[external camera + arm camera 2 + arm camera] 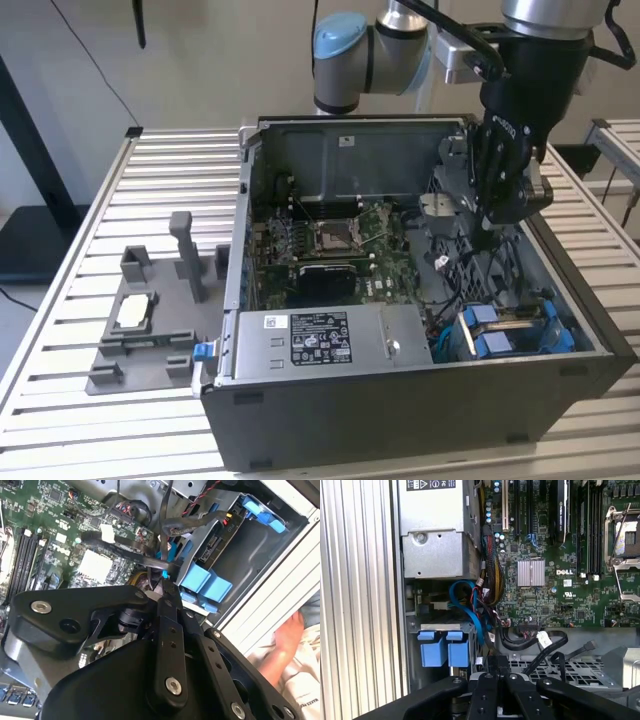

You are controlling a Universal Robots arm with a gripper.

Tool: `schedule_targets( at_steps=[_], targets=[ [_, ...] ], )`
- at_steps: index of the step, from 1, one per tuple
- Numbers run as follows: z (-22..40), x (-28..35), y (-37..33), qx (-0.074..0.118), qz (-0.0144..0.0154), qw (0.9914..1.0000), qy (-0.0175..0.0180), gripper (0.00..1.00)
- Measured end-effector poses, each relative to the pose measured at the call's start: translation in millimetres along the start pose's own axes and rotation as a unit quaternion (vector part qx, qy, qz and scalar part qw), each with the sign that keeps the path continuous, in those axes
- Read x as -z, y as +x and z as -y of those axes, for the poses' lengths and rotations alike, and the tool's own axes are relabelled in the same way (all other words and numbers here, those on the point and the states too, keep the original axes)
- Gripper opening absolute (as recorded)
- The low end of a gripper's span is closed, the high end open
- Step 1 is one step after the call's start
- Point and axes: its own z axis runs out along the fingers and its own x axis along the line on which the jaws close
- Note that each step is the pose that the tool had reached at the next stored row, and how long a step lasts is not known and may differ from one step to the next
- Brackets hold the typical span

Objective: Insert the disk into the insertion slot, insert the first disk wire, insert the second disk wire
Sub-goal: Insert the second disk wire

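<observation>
The disk [512,322] lies in the insertion slot [452,342] at the case's front corner on the exterior view's right, with its blue end tabs [490,330] showing. In both wrist views the tabs [205,582] [445,650] stick out of the grey cage [220,510] [440,627]. My gripper [488,228] hangs inside the case behind the cage, above a tangle of cables. Its fingers are pressed together, and in the second wrist view a flat black wire [125,550] runs into the fingertips [167,577]. A blue wire [470,605] loops beside the cage.
The silver power-supply box [310,335] fills the case's front, with the motherboard [340,240] behind it. A grey fixture [150,320] holding a small chip sits on the slatted table at the exterior view's left. A person's hand [287,640] rests outside the case wall.
</observation>
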Motion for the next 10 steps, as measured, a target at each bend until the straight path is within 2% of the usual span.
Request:
schedule_targets(
  at_steps=[10],
  targets=[
    [0.0,0.0,-0.1,0.0,-0.0002,1.0,0.0001,0.11]
  ],
)
